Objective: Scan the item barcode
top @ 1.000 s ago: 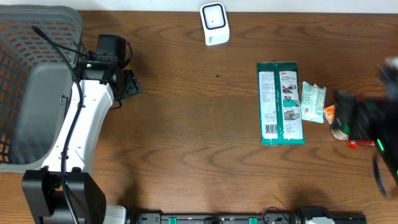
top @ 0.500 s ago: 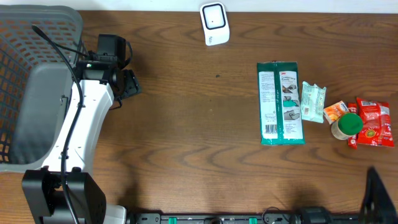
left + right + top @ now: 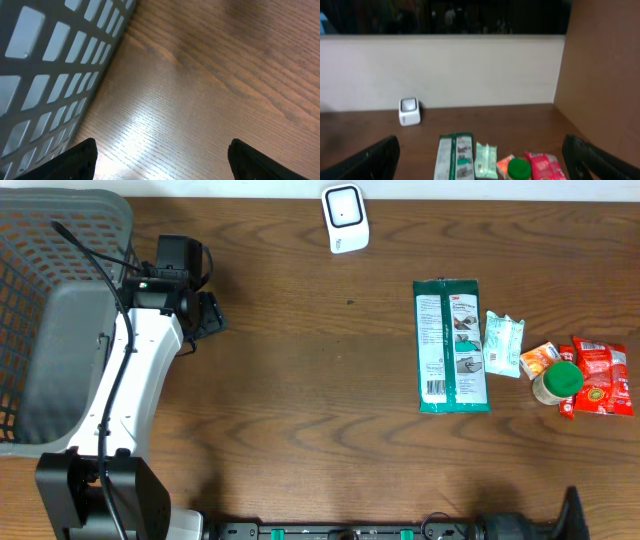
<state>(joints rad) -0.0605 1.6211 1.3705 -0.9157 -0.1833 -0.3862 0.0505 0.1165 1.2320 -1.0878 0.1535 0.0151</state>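
The left pincer (image 3: 212, 315) stands open over the left part of the brown wooden surface (image 3: 320, 420), just beside the grey plastic basket (image 3: 40, 250) at the far left corner. In the left wrist view its two dark fingertips (image 3: 82, 157) are wide apart, with only bare wood between them and the basket's grid wall to one side. The white left arm (image 3: 130, 390) runs back from it toward the near edge.

The right pincer (image 3: 487, 162) is also fully open and holds nothing. Its wrist view looks across the surface from high and well back, with the dark fingertips (image 3: 375, 160) at the frame's lower corners.

The white scanner (image 3: 345, 218) stands at the far edge, near the middle. The goods lie in a row on the right side, well apart from both pincers. A long green packet (image 3: 451, 346) lies flat with a white printed panel along its left side. A pale wipes packet (image 3: 503, 343) lies just beside it. Next come a small orange sachet (image 3: 540, 360), a green-lidded jar (image 3: 557, 383) and a red packet (image 3: 600, 378), all bunched close together.
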